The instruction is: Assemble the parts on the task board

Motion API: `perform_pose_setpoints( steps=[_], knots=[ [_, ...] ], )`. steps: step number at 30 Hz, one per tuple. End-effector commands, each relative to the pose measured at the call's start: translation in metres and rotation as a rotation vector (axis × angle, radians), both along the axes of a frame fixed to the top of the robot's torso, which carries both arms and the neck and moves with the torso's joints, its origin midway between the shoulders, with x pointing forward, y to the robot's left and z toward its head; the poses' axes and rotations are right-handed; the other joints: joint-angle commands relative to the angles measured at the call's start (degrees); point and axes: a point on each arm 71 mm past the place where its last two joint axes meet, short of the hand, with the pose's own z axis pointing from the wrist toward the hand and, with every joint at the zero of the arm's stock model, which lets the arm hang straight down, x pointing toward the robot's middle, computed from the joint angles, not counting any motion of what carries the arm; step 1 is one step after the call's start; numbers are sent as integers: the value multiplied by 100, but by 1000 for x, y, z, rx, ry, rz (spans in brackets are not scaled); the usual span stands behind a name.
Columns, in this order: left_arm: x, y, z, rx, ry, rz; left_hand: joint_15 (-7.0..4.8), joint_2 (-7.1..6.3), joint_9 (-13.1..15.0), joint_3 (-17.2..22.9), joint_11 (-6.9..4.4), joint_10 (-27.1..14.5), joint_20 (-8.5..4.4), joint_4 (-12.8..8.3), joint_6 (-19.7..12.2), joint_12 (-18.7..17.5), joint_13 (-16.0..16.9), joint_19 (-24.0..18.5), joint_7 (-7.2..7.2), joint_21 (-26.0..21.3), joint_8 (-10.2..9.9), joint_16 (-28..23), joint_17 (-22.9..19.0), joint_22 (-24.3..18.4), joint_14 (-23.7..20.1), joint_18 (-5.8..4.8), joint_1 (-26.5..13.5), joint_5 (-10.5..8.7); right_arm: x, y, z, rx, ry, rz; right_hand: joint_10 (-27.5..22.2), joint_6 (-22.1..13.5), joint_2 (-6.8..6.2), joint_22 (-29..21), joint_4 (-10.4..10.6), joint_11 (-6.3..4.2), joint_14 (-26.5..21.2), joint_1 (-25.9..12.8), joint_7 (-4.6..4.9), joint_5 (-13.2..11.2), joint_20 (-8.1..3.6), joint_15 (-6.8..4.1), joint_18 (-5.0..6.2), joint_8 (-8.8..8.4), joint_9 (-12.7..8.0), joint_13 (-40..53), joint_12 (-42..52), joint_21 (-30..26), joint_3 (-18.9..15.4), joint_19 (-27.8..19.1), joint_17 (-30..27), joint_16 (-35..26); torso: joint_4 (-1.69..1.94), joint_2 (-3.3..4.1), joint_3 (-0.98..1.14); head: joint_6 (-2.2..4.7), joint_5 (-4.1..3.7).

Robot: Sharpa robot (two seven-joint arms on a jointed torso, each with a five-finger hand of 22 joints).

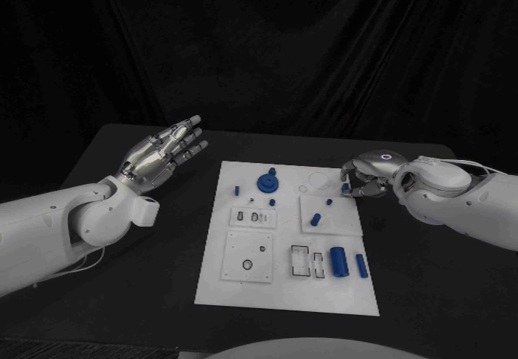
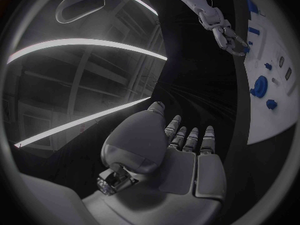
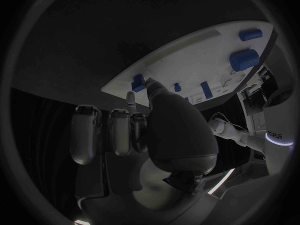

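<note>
The white task board (image 1: 283, 288) lies mid-table. On it are a round blue part (image 1: 266, 182), a blue peg (image 1: 317, 219), a blue cylinder (image 1: 339, 262) and a blue bar (image 1: 361, 265). My right hand (image 1: 368, 177) sits at the board's far right edge with its fingers curled in. Its thumb and a finger are close to a small blue part (image 1: 347, 190), which appears at the board's rim (image 3: 137, 82) beside the thumb. My left hand (image 1: 163, 153) hovers above the table left of the board, fingers spread, holding nothing. The left wrist view shows that left hand (image 2: 182, 150) and the board (image 2: 265, 122).
White inset plates with slots and holes (image 1: 249, 256) cover the board's near left. Two tiny blue pieces (image 1: 236, 190) lie near the round part. Black table (image 1: 432, 284) runs all around the board, with a dark curtain behind it.
</note>
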Motion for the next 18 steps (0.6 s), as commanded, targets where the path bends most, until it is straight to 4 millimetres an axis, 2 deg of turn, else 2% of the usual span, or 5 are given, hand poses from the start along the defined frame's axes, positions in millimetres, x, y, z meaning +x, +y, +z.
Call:
perform_pose_setpoints(
  steps=[1,8,12,15,18],
  knots=[
    [-1,-1,0,-14,-2,-12,-6,-19,7,28,18,-3,-7,10,31,0,5,-4,-19,-20,23,-21,-8,-9,8,59,58,25,0,-1,-2,-10,9,-16,590,-42,-12,1234,-50,41,397,68,-3,65,47,47,-63,72,43,1509,14,-35,7,241,421,-26,1,0,1,-9,-3],
    [-1,-1,0,-13,-1,-14,-6,-19,7,28,18,-3,-7,10,31,0,5,-4,-19,-20,23,-21,-8,-9,8,59,58,25,0,-1,-4,-12,13,-18,590,-67,-19,1232,-71,39,395,97,-6,161,45,46,-62,224,145,1509,14,-44,4,239,409,-32,1,0,0,-18,-8],
    [-1,-1,0,-13,0,-14,-6,-19,7,28,18,-3,-7,10,31,0,5,-4,-19,-20,23,-21,-8,-9,8,59,58,25,0,-2,-4,-13,14,-21,590,-82,-21,1231,-74,37,394,102,-7,184,45,46,-60,246,162,1509,14,-50,4,237,406,-34,-1,0,1,-23,-12],
    [-1,-1,0,-12,1,-14,-3,-19,8,32,18,-4,-5,10,34,0,5,-4,-18,-20,24,-21,-8,-9,8,59,62,26,0,-2,-4,-13,12,-22,590,-146,3,1231,-123,35,394,160,-9,491,42,43,-60,404,275,1509,14,-53,34,238,402,-35,0,0,0,-26,-13],
    [-1,-1,0,-12,2,-15,-3,-19,8,32,18,-4,-5,10,34,0,5,-4,-18,-20,24,-21,-8,-9,8,59,62,26,1,-2,-4,-13,12,-22,590,-158,10,1231,-149,31,394,177,-15,657,40,40,-60,487,333,1509,14,-54,50,239,402,-35,-1,-1,0,-27,-14]
  ],
)
